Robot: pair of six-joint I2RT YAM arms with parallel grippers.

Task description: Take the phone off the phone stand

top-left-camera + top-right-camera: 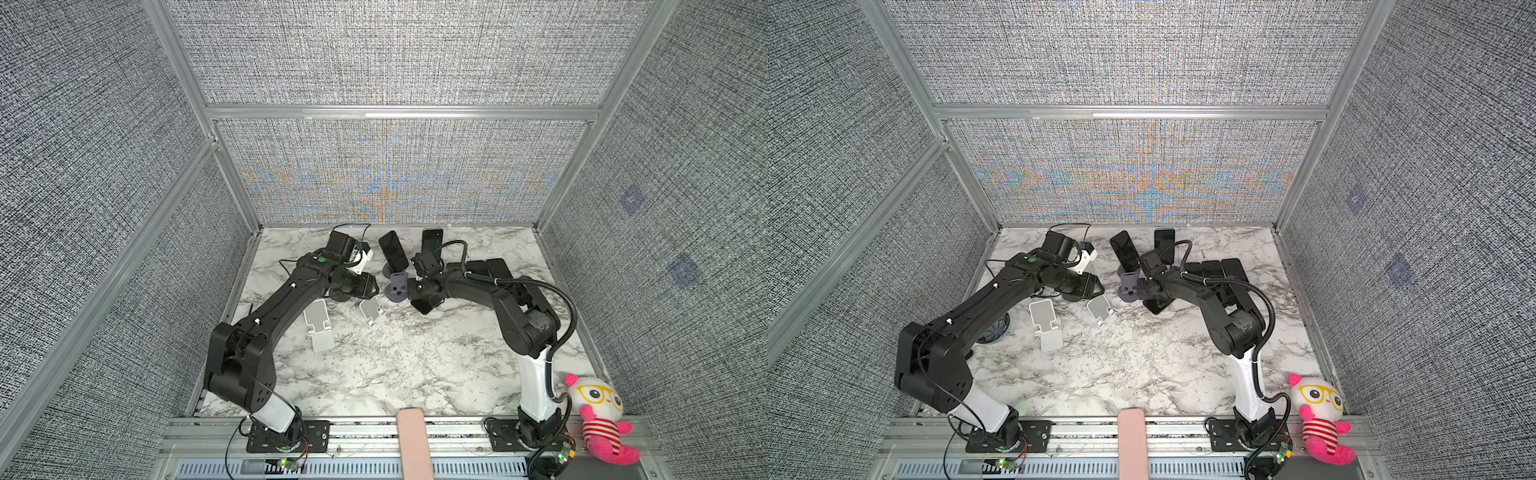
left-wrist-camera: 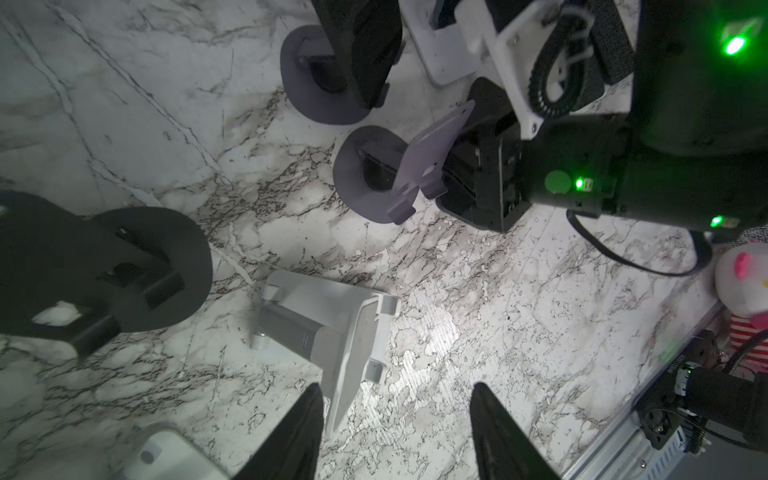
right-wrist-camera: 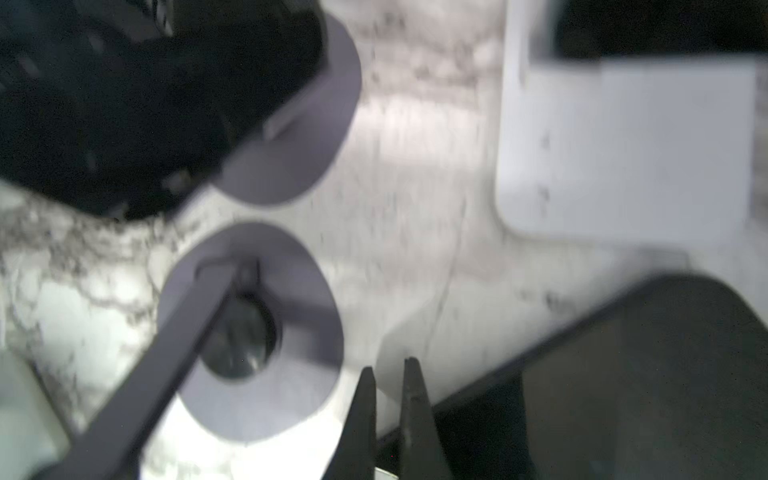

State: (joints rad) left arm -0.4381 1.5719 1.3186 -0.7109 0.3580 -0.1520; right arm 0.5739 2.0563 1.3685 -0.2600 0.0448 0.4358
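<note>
A black phone leans upright in a purple phone stand at the back middle. In front of it an empty purple stand stands next to my right gripper. That gripper is shut, with nothing seen between its fingers, just above a corner of a phone lying flat. My left gripper hangs open over the marble, beside a tipped white stand, and holds nothing.
A second upright phone rests on a white stand at the back. Several phones lie flat at the back right. There is a black stand under the left arm, another white stand in front, and a plush toy at the front right.
</note>
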